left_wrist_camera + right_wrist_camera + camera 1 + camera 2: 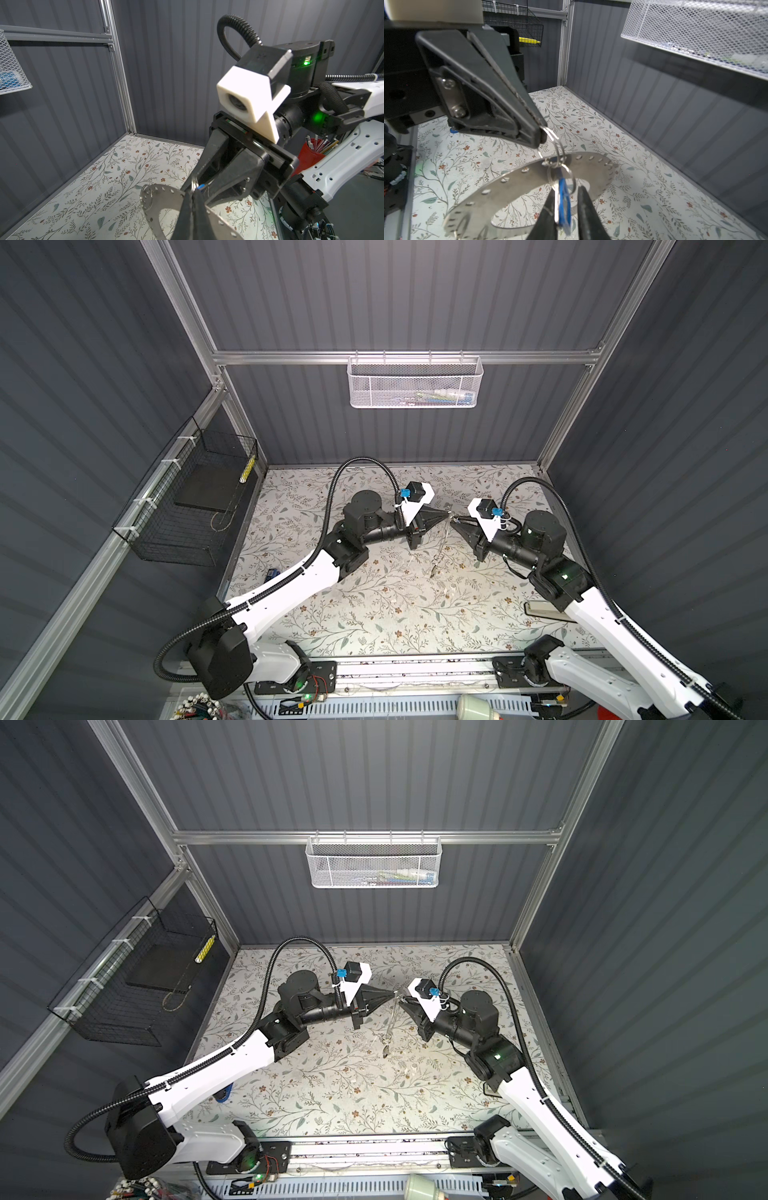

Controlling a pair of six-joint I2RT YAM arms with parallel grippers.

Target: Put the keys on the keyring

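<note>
Left gripper (540,137) clamped on small wire ring (552,135) at the raised keyring (517,176); right gripper (565,194) jaws narrowly apart around blue-tagged key (563,204), threading apparently unfinished, black key not visible

White mesh basket (374,389) on back rail; black wire basket (178,547) on left wall; floral mat (374,614).
</note>
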